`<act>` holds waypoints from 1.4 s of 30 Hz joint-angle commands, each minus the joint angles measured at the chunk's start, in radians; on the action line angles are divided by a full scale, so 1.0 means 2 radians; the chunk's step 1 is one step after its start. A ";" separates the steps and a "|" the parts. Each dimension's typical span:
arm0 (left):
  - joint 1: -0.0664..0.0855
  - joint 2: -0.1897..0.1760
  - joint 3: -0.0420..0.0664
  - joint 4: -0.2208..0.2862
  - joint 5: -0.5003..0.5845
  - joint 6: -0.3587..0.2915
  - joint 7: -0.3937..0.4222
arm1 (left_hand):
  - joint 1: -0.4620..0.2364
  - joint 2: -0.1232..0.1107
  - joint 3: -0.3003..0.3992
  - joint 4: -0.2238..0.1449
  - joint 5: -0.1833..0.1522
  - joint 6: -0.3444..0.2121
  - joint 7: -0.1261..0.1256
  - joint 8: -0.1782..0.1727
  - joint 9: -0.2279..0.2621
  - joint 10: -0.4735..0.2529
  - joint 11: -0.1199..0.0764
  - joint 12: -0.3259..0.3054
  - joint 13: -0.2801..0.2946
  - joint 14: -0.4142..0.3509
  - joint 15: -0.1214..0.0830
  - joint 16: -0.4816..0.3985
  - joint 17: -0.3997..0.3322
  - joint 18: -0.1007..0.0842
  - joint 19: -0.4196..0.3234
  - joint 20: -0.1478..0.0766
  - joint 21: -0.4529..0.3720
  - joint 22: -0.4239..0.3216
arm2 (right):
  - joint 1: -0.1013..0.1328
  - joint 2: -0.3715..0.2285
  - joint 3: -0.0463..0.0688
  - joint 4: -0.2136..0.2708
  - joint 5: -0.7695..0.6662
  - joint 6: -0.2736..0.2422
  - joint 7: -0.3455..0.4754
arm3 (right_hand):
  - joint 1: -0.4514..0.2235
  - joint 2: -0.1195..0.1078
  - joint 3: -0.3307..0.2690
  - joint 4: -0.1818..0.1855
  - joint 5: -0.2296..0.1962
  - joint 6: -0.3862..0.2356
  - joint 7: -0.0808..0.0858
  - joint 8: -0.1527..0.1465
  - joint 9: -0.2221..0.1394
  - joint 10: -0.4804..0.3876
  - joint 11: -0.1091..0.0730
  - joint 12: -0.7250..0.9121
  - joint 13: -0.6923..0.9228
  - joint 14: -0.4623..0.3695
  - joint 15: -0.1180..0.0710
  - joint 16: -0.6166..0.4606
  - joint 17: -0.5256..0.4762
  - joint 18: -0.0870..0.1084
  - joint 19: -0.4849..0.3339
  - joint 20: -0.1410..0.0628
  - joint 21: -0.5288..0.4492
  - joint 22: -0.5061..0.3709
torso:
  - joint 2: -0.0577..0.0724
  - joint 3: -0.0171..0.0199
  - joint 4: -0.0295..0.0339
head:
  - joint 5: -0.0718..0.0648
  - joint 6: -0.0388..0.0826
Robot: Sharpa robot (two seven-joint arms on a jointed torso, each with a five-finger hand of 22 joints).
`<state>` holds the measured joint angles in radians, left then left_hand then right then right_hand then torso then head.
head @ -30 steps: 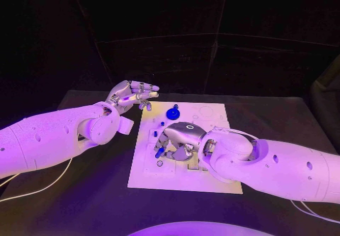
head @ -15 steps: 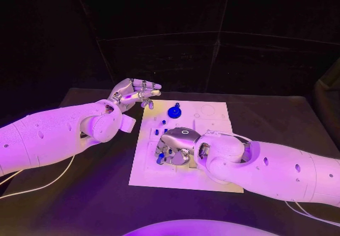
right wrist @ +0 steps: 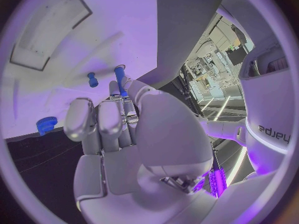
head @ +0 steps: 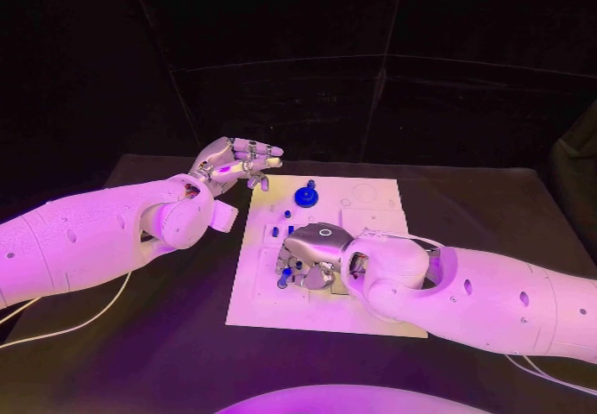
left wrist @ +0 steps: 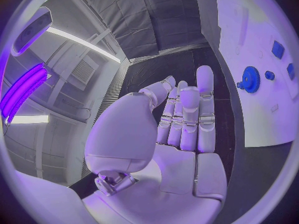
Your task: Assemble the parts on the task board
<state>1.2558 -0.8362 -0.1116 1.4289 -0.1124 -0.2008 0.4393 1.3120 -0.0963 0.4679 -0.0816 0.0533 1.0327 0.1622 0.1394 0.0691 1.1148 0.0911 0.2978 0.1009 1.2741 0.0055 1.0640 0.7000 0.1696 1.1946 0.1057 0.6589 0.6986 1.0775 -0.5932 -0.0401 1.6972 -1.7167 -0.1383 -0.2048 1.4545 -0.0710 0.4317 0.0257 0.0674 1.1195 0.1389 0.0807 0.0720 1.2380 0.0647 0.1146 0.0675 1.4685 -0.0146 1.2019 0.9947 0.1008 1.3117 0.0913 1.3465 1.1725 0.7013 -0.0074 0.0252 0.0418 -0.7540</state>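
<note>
The task board (head: 311, 302) lies mid-tabletop. The right hand (head: 311, 254) hangs over its centre, pinching 1 blue peg (right wrist: 119, 80). The left hand (head: 234, 164), fingers apart and holding nothing, hovers beyond the board's far-left corner, near a blue gear (head: 304, 197).

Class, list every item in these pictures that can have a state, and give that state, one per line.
White task board: flat on the black table.
Round blue gear part: on the board's far end, untouched.
Slim blue peg part: pinched at the right hand's fingertips above the board.
Right hand: curled over the board's middle, holding the peg.
Left hand: raised off the board's far left corner, holding nothing, fingers loosely bent.
</note>
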 commanded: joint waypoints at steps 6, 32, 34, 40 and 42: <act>0.001 0.000 0.000 0.000 0.002 0.006 0.001 | 0.000 0.004 -0.001 -0.002 -0.001 -0.001 0.002 0.001 -0.001 -0.003 -0.001 0.002 0.001 -0.004 0.001 -0.003 0.000 0.006 -0.003 0.000 -0.003 -0.001 | 0.000 0.008 0.000 0.000 -0.022 0.030 -0.013 | -0.008 -0.001 0.004 0.000 -0.002 0.003 0.002 0.002 0.000 0.000 0.003 -0.003 0.001 0.006 0.002 0.001 -0.001 -0.006 -0.001 0.003 0.002 0.000 | 0.000 -0.0006 -0.0001 | 0.000 -0.002; 0.001 -0.001 0.000 -0.001 0.002 0.007 -0.001 | 0.000 0.004 -0.001 -0.002 -0.001 -0.001 0.002 0.001 -0.001 -0.003 -0.001 0.002 0.001 -0.004 0.001 -0.003 0.000 0.006 -0.003 0.000 -0.003 -0.001 | 0.000 0.014 -0.002 0.002 -0.036 -0.011 -0.007 | -0.051 -0.045 -0.049 0.008 0.025 -0.093 0.012 -0.009 -0.004 -0.117 0.025 -0.019 -0.001 -0.023 0.021 -0.049 -0.076 0.012 -0.067 0.021 -0.058 -0.089 | 0.000 -0.0005 0.0003 | -0.001 -0.002; 0.001 -0.001 0.000 -0.001 0.002 0.007 -0.001 | 0.000 0.004 -0.001 -0.002 -0.001 -0.001 0.002 0.001 -0.001 -0.003 -0.001 0.002 0.001 -0.004 0.001 -0.003 0.000 0.006 -0.003 0.000 -0.003 -0.001 | 0.000 0.013 -0.002 0.003 -0.035 -0.016 -0.005 | -0.050 -0.044 -0.065 0.009 0.030 -0.101 0.009 -0.008 -0.003 -0.122 0.025 -0.012 0.000 -0.023 0.021 -0.049 -0.077 0.013 -0.067 0.021 -0.060 -0.090 | 0.000 -0.0004 0.0002 | -0.001 -0.002; 0.001 -0.002 0.000 -0.001 0.002 0.007 -0.001 | 0.000 0.004 -0.001 -0.002 -0.001 -0.001 0.002 0.001 -0.001 -0.003 -0.001 0.002 0.001 -0.004 0.001 -0.003 0.000 0.006 -0.003 0.000 -0.003 -0.001 | 0.000 -0.007 -0.002 0.016 -0.025 -0.044 0.004 | -0.048 -0.040 -0.096 0.012 0.036 -0.101 0.010 -0.007 -0.002 -0.126 0.024 0.004 0.000 -0.022 0.020 -0.047 -0.078 0.012 -0.064 0.021 -0.061 -0.091 | 0.000 -0.0002 0.0001 | -0.003 -0.001; 0.001 -0.003 0.000 -0.001 0.002 0.007 -0.001 | 0.000 0.004 -0.001 -0.002 -0.001 -0.001 0.002 0.001 -0.001 -0.003 -0.001 0.002 0.001 -0.004 0.001 -0.003 0.000 0.006 -0.003 0.000 -0.003 -0.001 | 0.000 -0.018 -0.002 0.023 -0.019 -0.056 0.007 | -0.048 -0.039 -0.105 0.014 0.038 -0.099 0.011 -0.006 -0.001 -0.126 0.023 0.009 0.001 -0.021 0.019 -0.046 -0.078 0.012 -0.062 0.020 -0.061 -0.090 | 0.000 -0.0001 0.0000 | -0.004 0.000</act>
<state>1.2558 -0.8413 -0.1117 1.4268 -0.1123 -0.1970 0.4342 1.3120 -0.0963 0.4679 -0.0816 0.0533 1.0327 0.1622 0.1393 0.0691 1.1148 0.0911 0.2978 0.1006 1.2741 0.0055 1.0640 0.7002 0.1695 1.1946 0.1057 0.6589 0.6990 1.0760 -0.6236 -0.0451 1.7358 -1.7724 -0.1758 -0.2141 1.3588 -0.1562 0.2244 0.0527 0.1372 0.9211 0.1544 0.0658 0.0680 0.9912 0.1143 0.1312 0.0677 1.4272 0.0267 1.1055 0.8392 0.1171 1.1827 0.1337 1.2293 0.9912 0.7009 -0.0079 0.0257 0.0354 -0.7560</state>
